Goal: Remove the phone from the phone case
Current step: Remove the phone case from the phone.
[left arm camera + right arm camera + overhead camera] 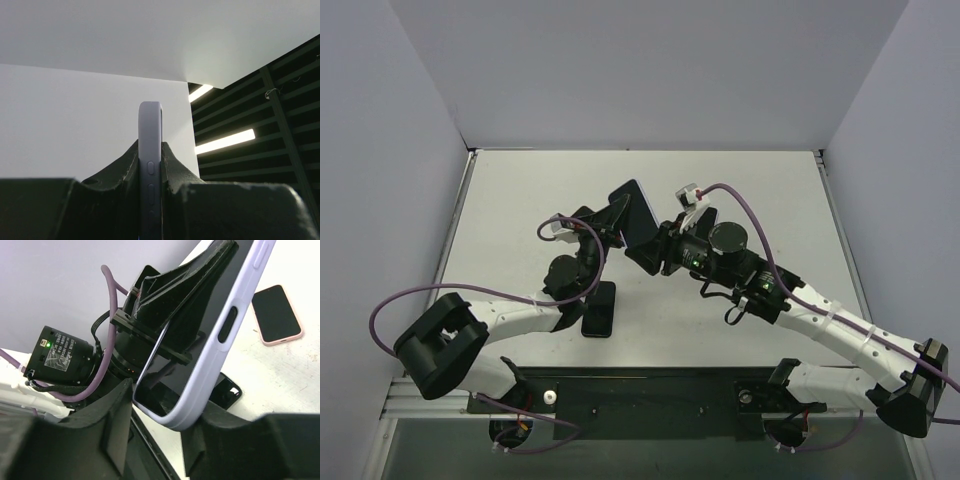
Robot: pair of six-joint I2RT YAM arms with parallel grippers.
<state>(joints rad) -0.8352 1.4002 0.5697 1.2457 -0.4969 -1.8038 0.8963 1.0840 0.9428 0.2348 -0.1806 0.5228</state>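
A phone in a lavender case [634, 214] is held up in the air over the middle of the table, between both arms. My left gripper [613, 228] is shut on the case's side edge; the left wrist view shows the case [150, 150] clamped upright between the two dark fingers [120, 185], button bumps facing the camera. My right gripper [656, 252] holds the opposite lower corner. In the right wrist view the phone's dark screen [200, 340] and lavender rim [220, 360] sit between the fingers [112, 415], which close on the corner.
A second phone [599, 310] lies flat on the white table [750, 190] below the left arm; the right wrist view shows it with a pink rim [276, 315]. Purple cables loop off both wrists. Grey walls stand left, right and behind.
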